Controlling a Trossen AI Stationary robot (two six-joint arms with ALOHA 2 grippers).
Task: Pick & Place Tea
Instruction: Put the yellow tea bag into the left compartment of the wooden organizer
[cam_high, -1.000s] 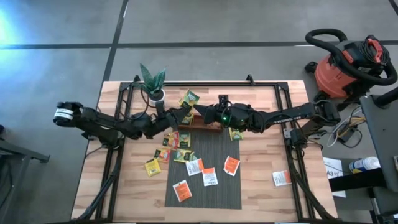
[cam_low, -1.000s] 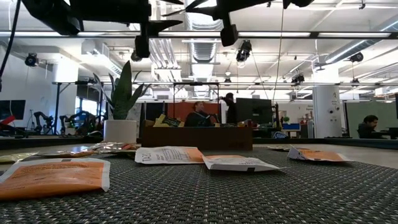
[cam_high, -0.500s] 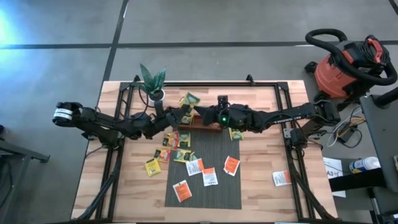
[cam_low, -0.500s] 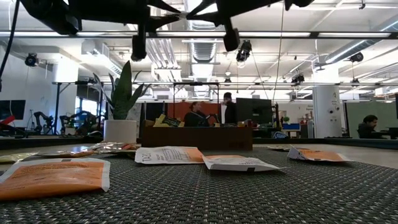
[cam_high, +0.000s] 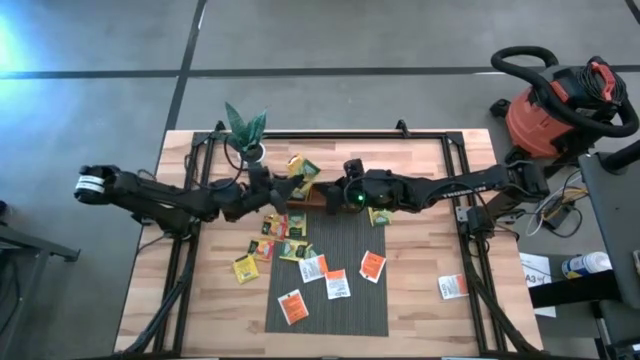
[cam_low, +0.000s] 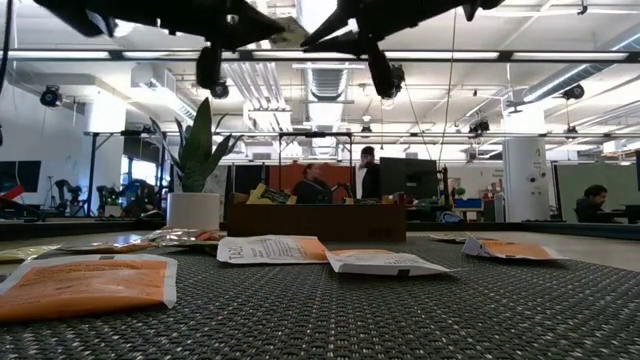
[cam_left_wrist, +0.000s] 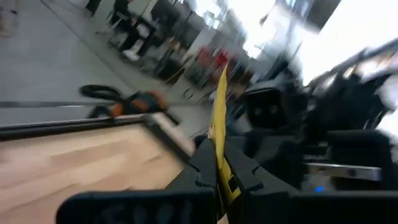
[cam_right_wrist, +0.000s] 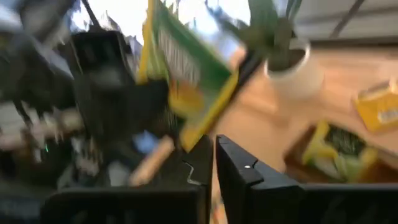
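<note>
A green and yellow tea sachet (cam_high: 301, 171) hangs above the bench (cam_high: 420, 300), over the wooden tray (cam_high: 322, 203), pinched edge-on in the left gripper (cam_high: 283, 187) jaws. The right gripper (cam_high: 335, 193) faces it, jaws pressed nearly together, empty. Other sachets (cam_high: 330, 277) lie on the grey mat (cam_high: 345, 318).

place: open lab-office | evidence: ceiling ducts (cam_low: 322, 75), monitor (cam_low: 407, 177), shop vacuum (cam_high: 562, 102)

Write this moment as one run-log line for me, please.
left gripper: jaws shut on yellow-green tea sachet, aloft | right gripper: close against same sachet | other sachets: on mat
</note>
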